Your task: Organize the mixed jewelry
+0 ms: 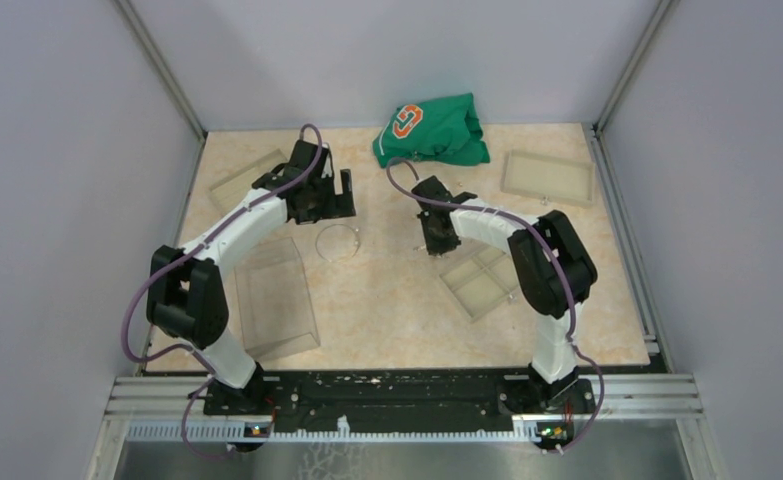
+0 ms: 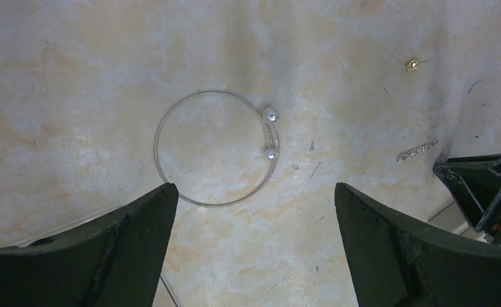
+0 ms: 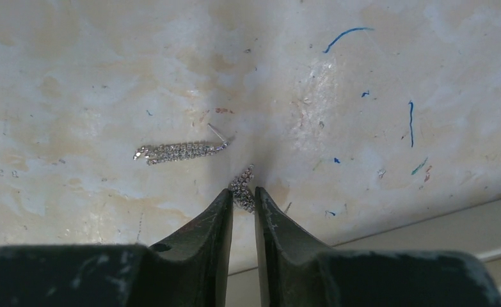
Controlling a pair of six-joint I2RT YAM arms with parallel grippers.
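Note:
A thin silvery wire hoop (image 2: 217, 148) with two small pearl ends lies flat on the table, also seen in the top view (image 1: 337, 241). My left gripper (image 2: 254, 192) is open and empty, hovering just behind the hoop. My right gripper (image 3: 242, 192) is shut on a small sparkly rhinestone strip (image 3: 242, 185) at its fingertips, at the table surface. A second matching rhinestone strip (image 3: 178, 152) lies to its left, and shows in the left wrist view (image 2: 416, 151). A tiny gold stud (image 2: 413, 64) lies farther off.
A beige compartmented tray (image 1: 480, 280) sits just right of my right gripper; its edge shows in the right wrist view (image 3: 427, 224). Another tray (image 1: 548, 177) is at the back right, one (image 1: 247, 180) at the back left. A clear plastic box (image 1: 277, 298) stands near left. A green cloth (image 1: 432, 130) lies at the back.

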